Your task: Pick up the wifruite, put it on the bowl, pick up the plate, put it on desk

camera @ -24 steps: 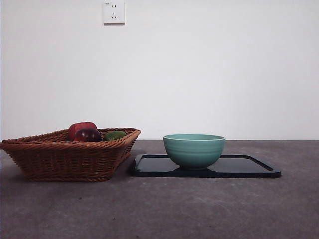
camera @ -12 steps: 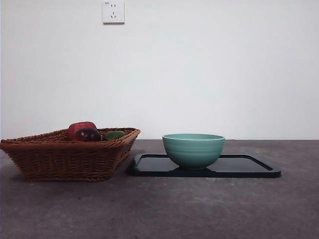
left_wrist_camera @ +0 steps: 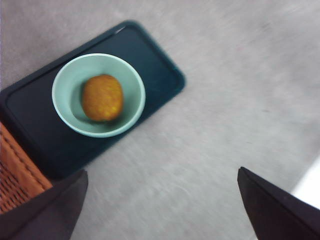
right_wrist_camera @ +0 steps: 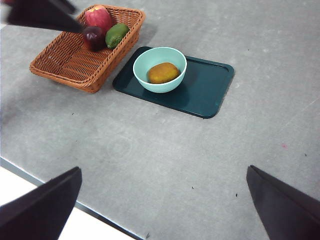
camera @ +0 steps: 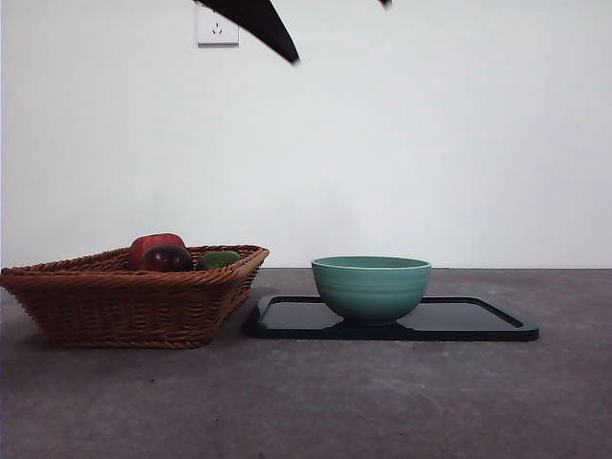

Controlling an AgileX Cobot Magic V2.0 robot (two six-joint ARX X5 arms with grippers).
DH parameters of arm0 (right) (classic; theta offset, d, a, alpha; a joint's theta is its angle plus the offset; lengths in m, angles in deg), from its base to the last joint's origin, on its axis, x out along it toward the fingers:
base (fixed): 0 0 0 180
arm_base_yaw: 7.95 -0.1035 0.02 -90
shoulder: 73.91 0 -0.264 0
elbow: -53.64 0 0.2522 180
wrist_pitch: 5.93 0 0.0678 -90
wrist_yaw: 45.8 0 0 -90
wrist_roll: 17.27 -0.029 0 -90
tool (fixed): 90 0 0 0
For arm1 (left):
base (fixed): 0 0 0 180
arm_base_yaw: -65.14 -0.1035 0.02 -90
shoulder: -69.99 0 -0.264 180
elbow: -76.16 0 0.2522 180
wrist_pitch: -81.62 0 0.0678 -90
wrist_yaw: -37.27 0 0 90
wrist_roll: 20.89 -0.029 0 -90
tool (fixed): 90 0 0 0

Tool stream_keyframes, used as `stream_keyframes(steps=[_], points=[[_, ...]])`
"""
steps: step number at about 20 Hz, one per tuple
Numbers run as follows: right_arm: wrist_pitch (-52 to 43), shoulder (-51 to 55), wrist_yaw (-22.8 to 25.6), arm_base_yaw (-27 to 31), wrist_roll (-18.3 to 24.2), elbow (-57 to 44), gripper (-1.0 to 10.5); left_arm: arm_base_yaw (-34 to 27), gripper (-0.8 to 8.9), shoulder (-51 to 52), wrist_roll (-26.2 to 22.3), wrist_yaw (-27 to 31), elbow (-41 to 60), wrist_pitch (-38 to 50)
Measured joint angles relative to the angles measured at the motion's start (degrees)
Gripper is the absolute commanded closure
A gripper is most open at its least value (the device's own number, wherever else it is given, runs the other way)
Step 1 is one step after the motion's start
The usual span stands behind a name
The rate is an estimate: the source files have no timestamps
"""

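The orange-brown wifruite [left_wrist_camera: 102,97] lies inside the mint-teal bowl [left_wrist_camera: 132,82]; it also shows in the right wrist view [right_wrist_camera: 163,72]. In the front view the bowl's wall [camera: 371,292] hides it. The bowl [right_wrist_camera: 145,59] stands on the dark rectangular plate [camera: 478,320] [left_wrist_camera: 155,70] [right_wrist_camera: 205,92] on the grey desk [camera: 306,402]. My left gripper [left_wrist_camera: 160,205] is open and empty, high above the bowl and plate. My right gripper [right_wrist_camera: 162,205] is open and empty, high above the desk's near edge.
A wicker basket [camera: 124,306] [right_wrist_camera: 75,62] stands left of the plate, holding a red fruit [right_wrist_camera: 99,17], a dark purple fruit [right_wrist_camera: 93,36] and a green fruit [right_wrist_camera: 116,35]. A black arm tip [camera: 260,24] shows at the front view's top. The desk's edge [right_wrist_camera: 110,220] runs below the right gripper.
A black arm tip has come into the top of the front view. The bowl, plate and basket have not moved.
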Motion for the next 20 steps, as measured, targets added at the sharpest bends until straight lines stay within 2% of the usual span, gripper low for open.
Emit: stream_keyframes(steps=[6,10,14,20], points=[[0.0,0.0,0.0,0.0,-0.13,0.0,3.8,-2.64,3.4,-18.23,-4.31,0.0,-19.54,-7.8],[0.0,0.0,0.0,0.0,-0.13,0.0,3.8,-4.13,3.35,-27.1,-5.88,0.02,-28.22,-9.62],[0.02,0.0,0.0,0.0,-0.13,0.0,3.8,-4.66,2.73,-33.05,-7.74,0.02,-30.16,-9.49],[0.26,0.0,0.0,0.0,-0.13,0.0,3.8,-5.4,2.73,-38.8,-9.33,0.55,-30.18,-8.04]])
